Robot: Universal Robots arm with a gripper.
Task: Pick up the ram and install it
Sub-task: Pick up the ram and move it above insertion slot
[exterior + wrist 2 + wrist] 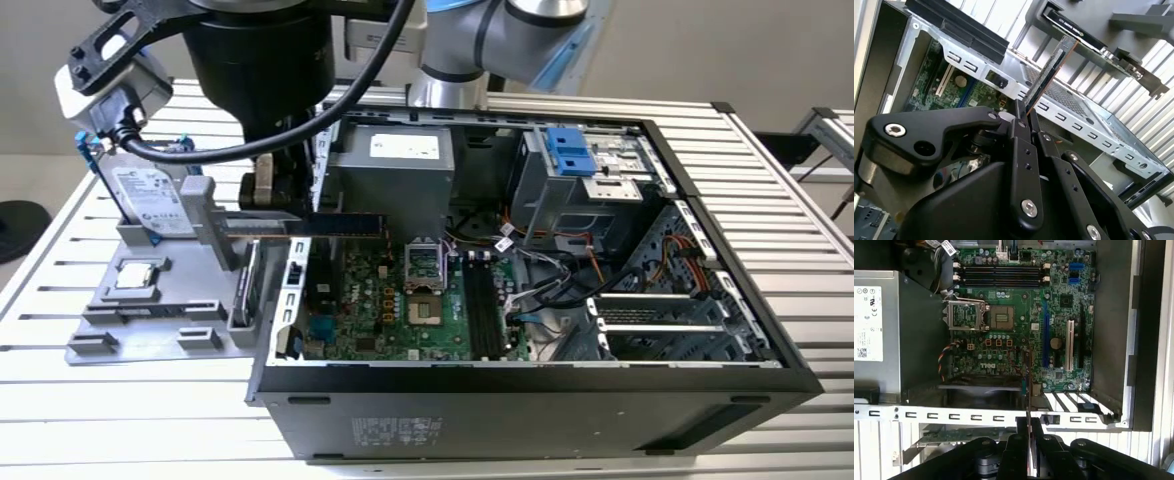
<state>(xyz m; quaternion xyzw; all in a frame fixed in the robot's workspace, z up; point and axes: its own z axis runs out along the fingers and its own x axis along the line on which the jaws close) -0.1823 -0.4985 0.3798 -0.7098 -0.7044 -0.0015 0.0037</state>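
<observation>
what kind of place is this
Probably a robotics lab bench for PC assembly: an open computer case on a slatted metal table, a parts fixture beside it, the claw gripping the ram.

The computer case [534,410] sits on the table [787,180]. The ram [350,224] is above its wall, near the tray [134,325].

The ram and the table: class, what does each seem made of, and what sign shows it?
The ram: likely circuit board, dark, matt, with a coppery edge. The table: probably metal, pale grooved slats with a dull sheen.
</observation>
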